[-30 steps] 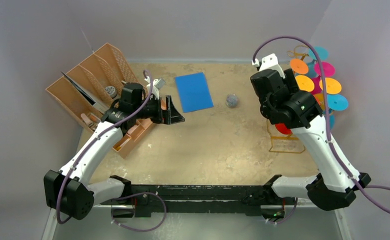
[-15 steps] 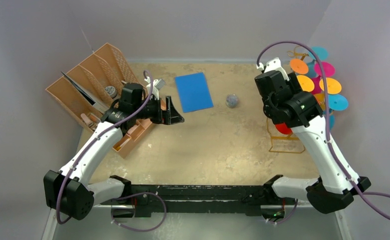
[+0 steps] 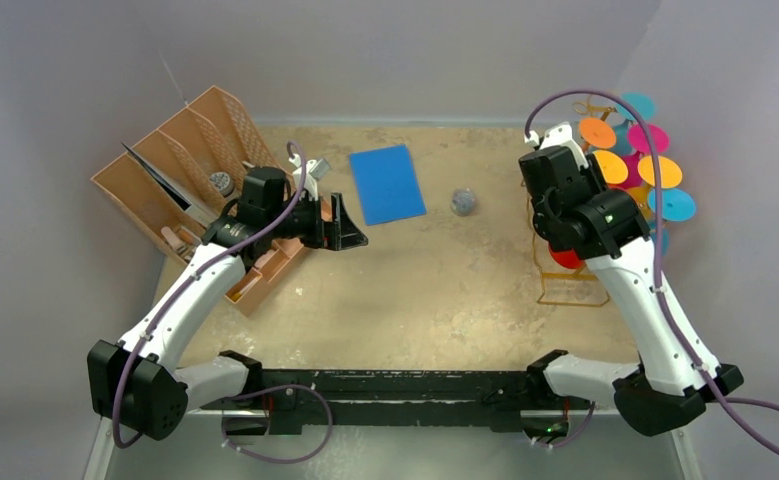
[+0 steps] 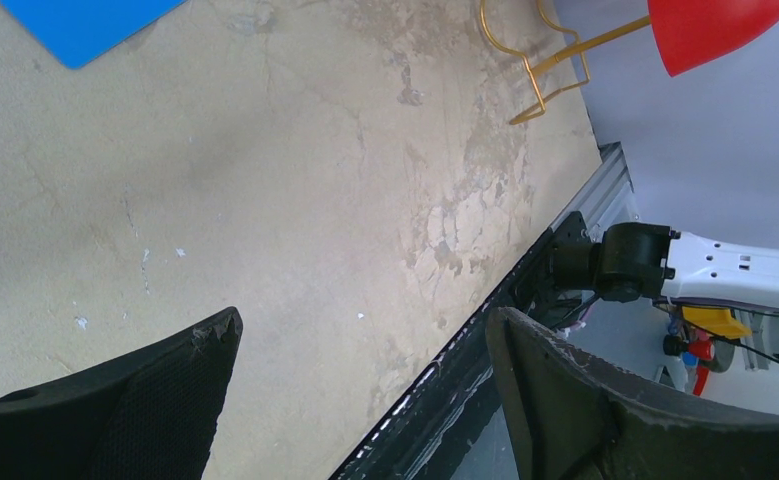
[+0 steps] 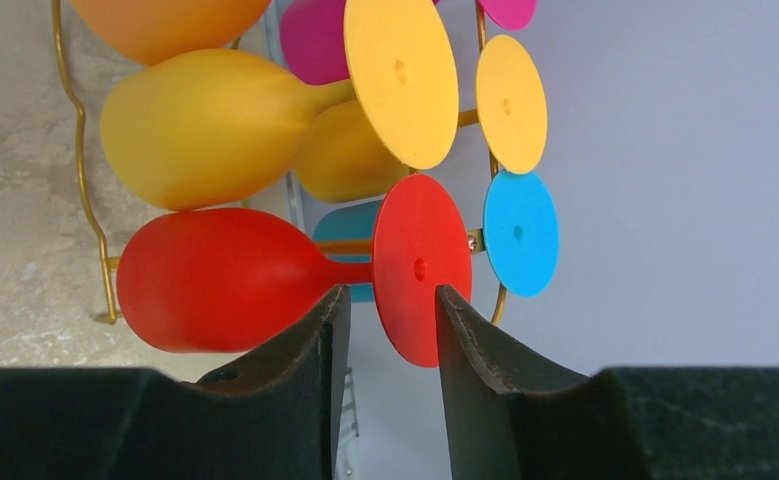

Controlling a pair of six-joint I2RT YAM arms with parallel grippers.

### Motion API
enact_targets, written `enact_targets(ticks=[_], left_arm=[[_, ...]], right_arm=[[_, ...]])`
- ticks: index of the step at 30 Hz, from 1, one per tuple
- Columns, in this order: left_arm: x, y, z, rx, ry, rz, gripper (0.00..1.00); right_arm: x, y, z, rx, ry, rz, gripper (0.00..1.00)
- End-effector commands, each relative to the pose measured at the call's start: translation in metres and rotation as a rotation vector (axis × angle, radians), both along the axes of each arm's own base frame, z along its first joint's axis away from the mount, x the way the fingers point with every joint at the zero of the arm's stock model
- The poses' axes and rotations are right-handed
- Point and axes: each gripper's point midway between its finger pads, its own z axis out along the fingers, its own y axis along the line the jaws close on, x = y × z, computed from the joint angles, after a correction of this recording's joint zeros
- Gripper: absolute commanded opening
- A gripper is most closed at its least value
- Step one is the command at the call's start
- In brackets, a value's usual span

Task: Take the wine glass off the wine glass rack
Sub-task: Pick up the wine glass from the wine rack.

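The right gripper [image 5: 390,300] is in at the wine glass rack [image 4: 585,42], its jaws standing a narrow gap apart. The red wine glass [image 5: 215,280] lies on its side straight ahead of the fingertips, hung low in the rack. Its stem crosses just beyond the tip of one finger [image 5: 305,380], and the lower rim of its round red foot [image 5: 420,260] dips into the gap between the two fingers. Whether the pads touch the foot or the stem cannot be told, so the gripper is neither plainly free nor plainly clamped on the glass.

Farther out from the fingertips, past the red glass, a yellow wine glass [image 5: 195,130] hangs the same way. Its yellow foot [image 5: 405,80] sits directly beyond the red one. An orange bowl [image 5: 165,20] shows farther on, at the edge of the wrist view. A blue foot [image 5: 520,232] hangs just beside the red foot, on the side away from the bowls.

The left gripper [image 4: 363,325] is spread wide with nothing between its fingers, hovering over the tan table [image 4: 265,200]. The rack and the red bowl are well apart from it, far ahead of its fingertips. A blue sheet [image 3: 387,184] lies near it, ahead and to one side. The brown slotted organizer [image 3: 180,160] stands behind it, beside its wrist.
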Motion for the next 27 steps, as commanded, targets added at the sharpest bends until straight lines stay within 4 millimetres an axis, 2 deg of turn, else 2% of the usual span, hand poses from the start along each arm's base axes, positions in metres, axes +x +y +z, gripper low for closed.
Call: enact_targets(ticks=[1, 5, 8, 13, 17, 20, 27], left_arm=[[0.0, 0.0, 0.008, -0.003, -0.05, -0.011, 0.91], [0.0, 0.0, 0.007, -0.001, -0.05, -0.01, 0.91], [0.0, 0.001, 0.007, 0.0, -0.051, -0.009, 0.91], [0.0, 0.001, 0.007, 0.001, -0.052, -0.01, 0.91], [0.0, 0.001, 0.007, 0.003, -0.053, -0.01, 0.91], [0.0, 0.001, 0.007, 0.004, -0.053, -0.009, 0.91], [0.0, 0.002, 0.005, 0.009, -0.051, -0.009, 0.91]], right_arm=[[0.002, -0.005, 0.001, -0.051, 0.0, -0.004, 0.38], [0.005, -0.006, 0.0, -0.081, 0.009, 0.003, 0.33], [0.007, -0.006, 0.0, -0.1, 0.006, 0.011, 0.26], [0.01, -0.007, 0.004, -0.13, -0.002, 0.013, 0.25], [0.012, -0.007, 0.006, -0.147, -0.003, 0.019, 0.21], [0.013, -0.007, 0.007, -0.155, -0.007, 0.022, 0.13], [0.013, -0.009, 0.008, -0.181, -0.005, 0.033, 0.13]])
